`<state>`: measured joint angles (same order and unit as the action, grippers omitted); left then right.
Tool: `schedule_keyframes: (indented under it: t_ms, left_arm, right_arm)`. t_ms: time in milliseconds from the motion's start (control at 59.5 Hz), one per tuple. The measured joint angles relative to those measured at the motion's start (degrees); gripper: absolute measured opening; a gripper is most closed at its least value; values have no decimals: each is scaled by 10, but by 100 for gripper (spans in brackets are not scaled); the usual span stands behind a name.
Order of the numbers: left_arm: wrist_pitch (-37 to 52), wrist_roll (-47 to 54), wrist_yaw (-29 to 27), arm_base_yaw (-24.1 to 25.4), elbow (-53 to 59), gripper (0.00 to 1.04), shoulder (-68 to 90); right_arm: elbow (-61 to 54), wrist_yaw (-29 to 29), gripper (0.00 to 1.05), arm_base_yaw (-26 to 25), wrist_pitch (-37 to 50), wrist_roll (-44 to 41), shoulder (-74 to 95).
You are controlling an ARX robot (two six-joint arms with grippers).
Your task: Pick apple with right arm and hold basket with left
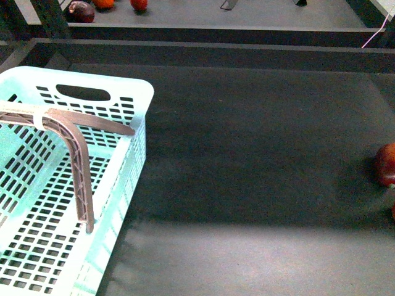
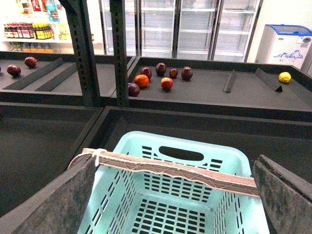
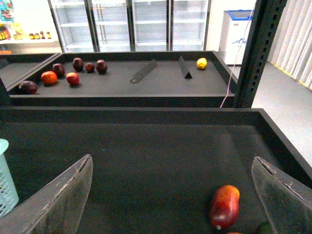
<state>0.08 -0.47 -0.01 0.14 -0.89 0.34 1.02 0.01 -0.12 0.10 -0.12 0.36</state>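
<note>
The basket (image 1: pixel 92 79) sits at the left of the shelf (image 1: pixel 247 154). Its ribbed handle (image 2: pixel 204 176) shows between the spread fingers of the left pincer (image 2: pixel 174 163), unpinched. The apple (image 3: pixel 224 205) lies far right, ahead of the spread, empty right pincer (image 3: pixel 173 161). Closing off-centre could lose the handle, and a nudge might roll the apple.

Seen only in part in the front view: the basket (image 1: pixel 139 92), cut by the left and bottom edges, the apple (image 1: pixel 387 164), halved by the right edge, and a dark fruit (image 1: pixel 81 10) clipped by the top edge. Cut off by the frame of the right wrist view and impossible to name: a dark rounded thing (image 3: pixel 265 228) near the apple, with only a sliver of the basket inside that view.
</note>
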Motion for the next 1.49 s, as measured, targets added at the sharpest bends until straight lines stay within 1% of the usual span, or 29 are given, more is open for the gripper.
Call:
schedule_keyframes:
  t_ms: [134,185,218,269,336,420,554,605,689,789,890,1025,1193,1243,1344,1495]
  left_arm:
    - [-4,-7,5,1,-1,98,2]
    - [-124,-103,80,25,-52,98,78]
    - [-145,-140,99,34,-70,98,119]
    - [-137,-223,128,50,-87,98,177]
    - [-91,-322,177,77,-108,98,251]
    - [-31,-424,203,101,-133,98,345]
    - [40,-549,208,110,-164,98,487]
    - [60,-576,205,110,-172,98,536]
    - [121,-620,195,108,-192,98,645]
    - [157,-640,180,106,-227,98,731]
    - [172,-654,174,105,-258,98,790]
    - [167,-664,150,101,-298,98,854]
    - [160,-664,141,96,-330,98,883]
    - [153,-663,136,95,-337,91,885]
    - [135,-663,127,91,-353,70,895]
    - [129,-664,120,84,-361,47,908]
  right_arm:
    - [0,0,96,0,0,0,0]
    - [0,0,96,0,0,0,0]
    - [0,0,96,0,0,0,0]
    - [0,0,96,0,0,0,0]
    - [0,0,96,0,0,0,0]
    - [0,0,96,0,0,0,0]
    - [0,0,96,0,0,0,0]
    - [0,0,96,0,0,0,0]
    - [0,0,96,0,0,0,0]
    - [0,0,96,0,0,0,0]
    - [0,0,96,0,0,0,0]
    - [0,0,96,0,0,0,0]
    - [0,0,96,0,0,0,0]
    - [0,0,96,0,0,0,0]
    - [0,0,96,0,0,0,0]
    - [0,0,96,0,0,0,0]
